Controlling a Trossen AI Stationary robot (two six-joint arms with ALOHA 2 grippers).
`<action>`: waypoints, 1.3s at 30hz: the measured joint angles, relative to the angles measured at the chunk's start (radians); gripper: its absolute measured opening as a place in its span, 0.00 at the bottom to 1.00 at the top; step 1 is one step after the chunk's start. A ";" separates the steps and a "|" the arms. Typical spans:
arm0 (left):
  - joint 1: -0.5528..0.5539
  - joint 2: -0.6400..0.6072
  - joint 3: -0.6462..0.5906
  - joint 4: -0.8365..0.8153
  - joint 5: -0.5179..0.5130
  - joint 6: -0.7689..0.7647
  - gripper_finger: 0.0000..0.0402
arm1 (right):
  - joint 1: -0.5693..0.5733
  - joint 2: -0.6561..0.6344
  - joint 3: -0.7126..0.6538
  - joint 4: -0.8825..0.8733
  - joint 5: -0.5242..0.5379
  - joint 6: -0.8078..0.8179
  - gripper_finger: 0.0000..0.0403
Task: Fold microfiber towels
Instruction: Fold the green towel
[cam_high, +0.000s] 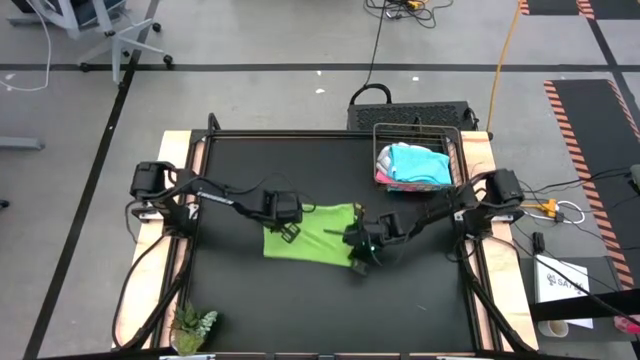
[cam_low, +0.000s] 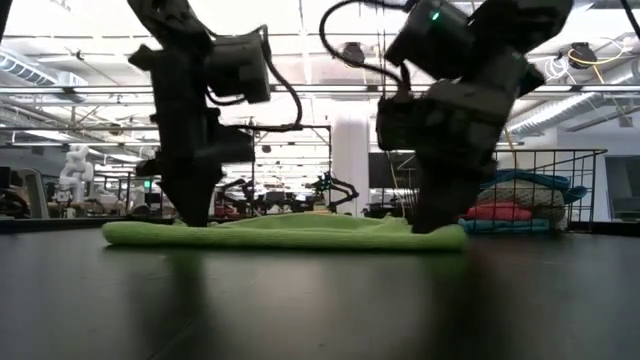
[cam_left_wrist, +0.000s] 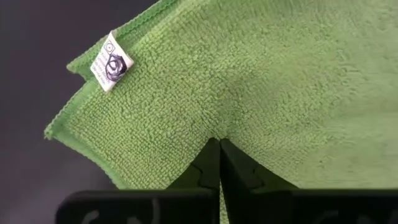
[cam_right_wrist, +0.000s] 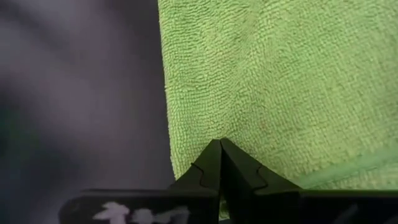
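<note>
Green and soft, the lime green towel (cam_high: 310, 232) lies flat near the basket (cam_high: 462, 150), and your left gripper (cam_left_wrist: 219, 144) and right gripper (cam_right_wrist: 220, 144) are both shut with their tips on or just over it, likely to fold it.

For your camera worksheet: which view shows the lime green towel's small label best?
The left wrist view: the label sits near a corner of the lime green towel. The high, low and right wrist views show the towel, but no label can be made out.

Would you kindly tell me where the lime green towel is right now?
In the high view, the lime green towel lies flat mid-table, between the left tool and the right tool, left of the wire basket.
</note>
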 joint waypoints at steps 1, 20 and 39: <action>-0.017 -0.014 0.001 -0.007 0.025 -0.027 0.01 | 0.019 0.000 -0.004 -0.004 -0.003 0.000 0.00; -0.292 -0.081 0.004 0.130 -0.029 -0.292 0.04 | 0.005 -0.232 -0.010 -0.110 0.026 -0.018 0.00; -0.269 -0.081 0.004 0.120 -0.064 -0.262 0.06 | -0.236 -0.217 -0.008 -0.144 0.052 -0.119 0.33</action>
